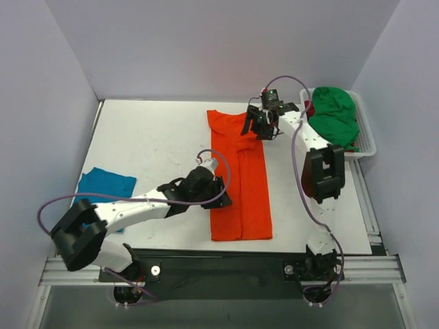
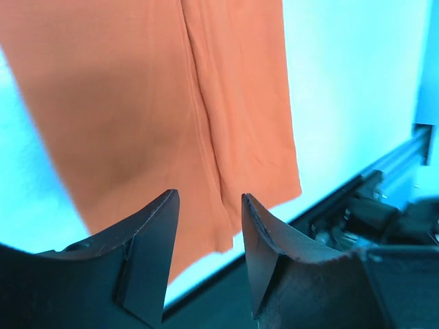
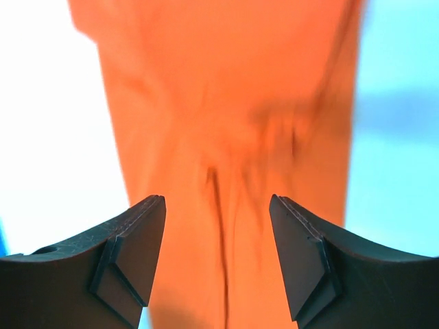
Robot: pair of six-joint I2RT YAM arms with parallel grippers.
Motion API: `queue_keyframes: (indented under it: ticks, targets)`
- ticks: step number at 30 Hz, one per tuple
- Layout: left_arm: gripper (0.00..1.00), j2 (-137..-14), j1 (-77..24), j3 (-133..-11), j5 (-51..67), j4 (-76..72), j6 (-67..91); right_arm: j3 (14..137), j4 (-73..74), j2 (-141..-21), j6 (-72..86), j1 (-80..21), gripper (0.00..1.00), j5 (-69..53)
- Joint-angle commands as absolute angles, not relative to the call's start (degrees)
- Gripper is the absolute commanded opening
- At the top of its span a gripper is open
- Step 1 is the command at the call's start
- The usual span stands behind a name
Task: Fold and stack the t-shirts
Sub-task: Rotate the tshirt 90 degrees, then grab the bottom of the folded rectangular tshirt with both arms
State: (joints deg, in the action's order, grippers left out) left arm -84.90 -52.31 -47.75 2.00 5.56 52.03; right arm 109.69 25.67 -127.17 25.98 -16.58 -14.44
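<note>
The orange t-shirt point(image 1: 240, 175) lies on the table folded into a long narrow strip; it also shows in the left wrist view point(image 2: 158, 103) and the right wrist view point(image 3: 226, 137). My left gripper point(image 1: 221, 192) is open and empty over the strip's left edge near its near end. My right gripper point(image 1: 260, 127) is open and empty above the strip's far end. A folded teal t-shirt point(image 1: 104, 185) lies at the left, partly under the left arm. A green t-shirt point(image 1: 334, 114) and a bit of dark red one point(image 1: 310, 108) sit in the basket.
The white slatted basket point(image 1: 367, 140) stands at the far right against the wall. The table's near edge carries a black rail point(image 2: 384, 178) and the arm bases.
</note>
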Motion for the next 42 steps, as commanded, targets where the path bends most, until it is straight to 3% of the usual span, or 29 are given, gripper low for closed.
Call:
queue_keyframes:
  ticks: [1, 3, 6, 10, 17, 23, 35, 42]
  targets:
    - [0.52, -76.0, -51.4, -43.8, 0.4, 10.0, 51.0, 99.8, 28.1, -111.6, 29.2, -16.1, 0.63, -13.8]
    - [0.53, -71.3, -51.2, -39.3, -1.4, 12.0, 50.7, 91.0, 26.4, -103.1, 31.4, -16.3, 0.59, -13.4]
    - [0.53, -66.3, -48.9, -32.3, 0.0, 12.0, 50.5, 64.4, 19.2, -89.4, 35.4, -16.4, 0.53, -15.5]
    - [0.53, -62.8, -48.3, -26.0, 5.3, 8.8, 50.3, 43.5, 15.1, -71.3, 38.4, -16.6, 0.48, -16.2]
    - [0.53, -62.9, -50.6, -20.2, 8.3, 1.9, 53.3, 21.9, 15.1, -52.6, 43.6, -17.8, 0.47, -18.6]
    - [0.53, -64.7, -53.3, -18.5, 6.9, -2.3, 55.8, 15.1, 18.8, -42.6, 46.6, -17.8, 0.45, -18.5]
    - [0.50, -70.7, -59.1, -18.2, 2.6, -5.3, 61.3, 10.8, 25.3, -36.5, 48.2, -18.0, 0.37, -22.3]
    - [0.40, -72.2, -61.0, -19.3, 0.7, -5.4, 62.8, 9.9, 27.8, -34.9, 48.4, -18.2, 0.37, -23.5]
